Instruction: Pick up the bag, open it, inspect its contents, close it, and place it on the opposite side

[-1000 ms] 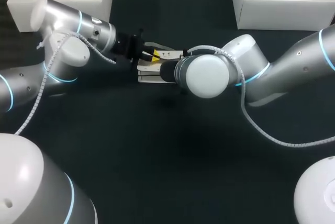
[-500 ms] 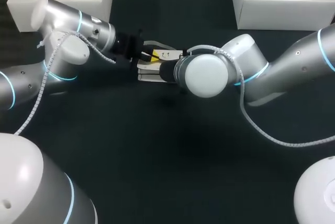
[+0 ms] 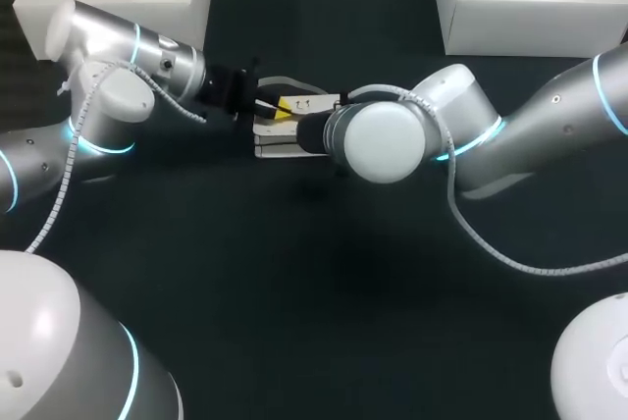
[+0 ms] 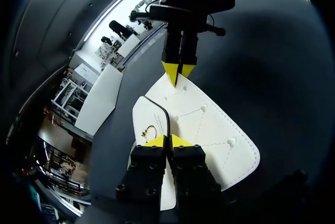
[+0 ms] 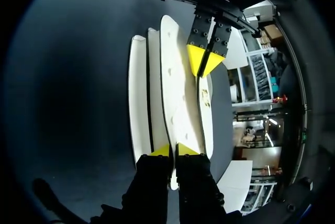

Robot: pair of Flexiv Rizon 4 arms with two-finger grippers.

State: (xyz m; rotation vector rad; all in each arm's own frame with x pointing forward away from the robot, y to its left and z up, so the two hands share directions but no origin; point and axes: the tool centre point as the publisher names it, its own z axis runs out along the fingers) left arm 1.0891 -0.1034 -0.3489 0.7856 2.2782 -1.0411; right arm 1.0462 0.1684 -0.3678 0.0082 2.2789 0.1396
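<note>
Both the left gripper (image 4: 167, 141) and the right gripper (image 5: 172, 150) are pinched fully shut on thin, opposite edges of the white bag (image 3: 278, 142), at the upper middle of the head view. If they pull unevenly, I think the bag may slip out or twist.

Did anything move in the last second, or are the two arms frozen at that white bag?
The left arm drew back a little toward its own side, and the white bag shifted slightly with it. The right arm barely moved. The left tool and the right tool stayed shut on opposite edges of the bag.
</note>
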